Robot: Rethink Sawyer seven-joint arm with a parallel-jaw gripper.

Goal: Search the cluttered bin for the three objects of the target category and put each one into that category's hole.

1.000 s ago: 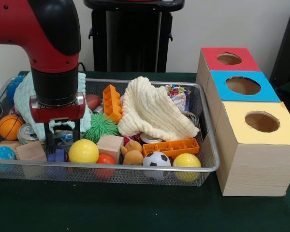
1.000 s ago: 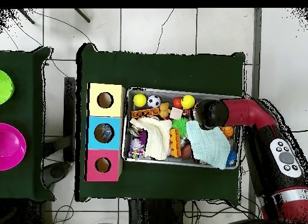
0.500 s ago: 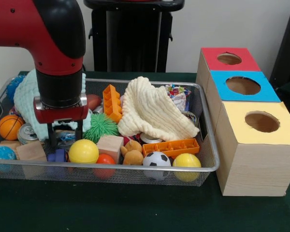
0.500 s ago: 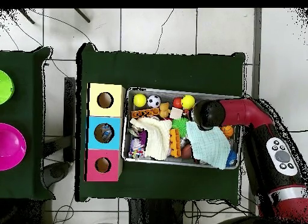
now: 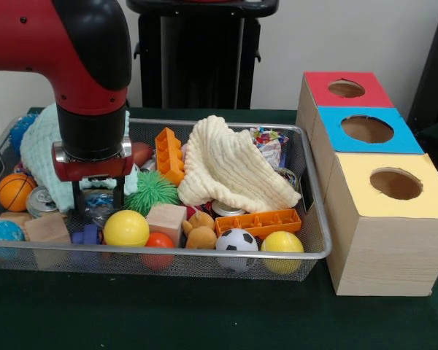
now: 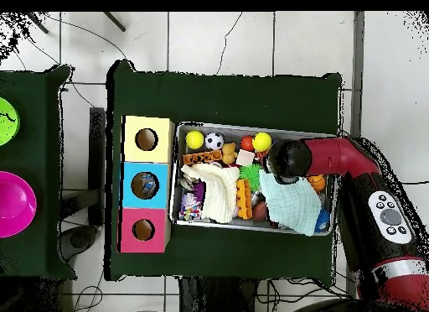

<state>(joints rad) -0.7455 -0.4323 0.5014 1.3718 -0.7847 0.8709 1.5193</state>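
Gripper [image 5: 98, 198] hangs in the wire bin [image 5: 317, 219], fingers apart around a crumpled clear-blue item [image 5: 98, 204] beside the yellow ball [image 5: 126, 228]; whether it grips is unclear. A clear-blue item is visible in the blue-topped box; the yellow-topped box [image 5: 390, 219] hole looks empty. Target category unknown. The cream cloth [image 5: 230, 166] hides clutter beneath.

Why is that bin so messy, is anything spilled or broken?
Nothing spilled or broken. The bin is just crowded: a cream cloth lies crumpled over toys, and the hand hangs above them.
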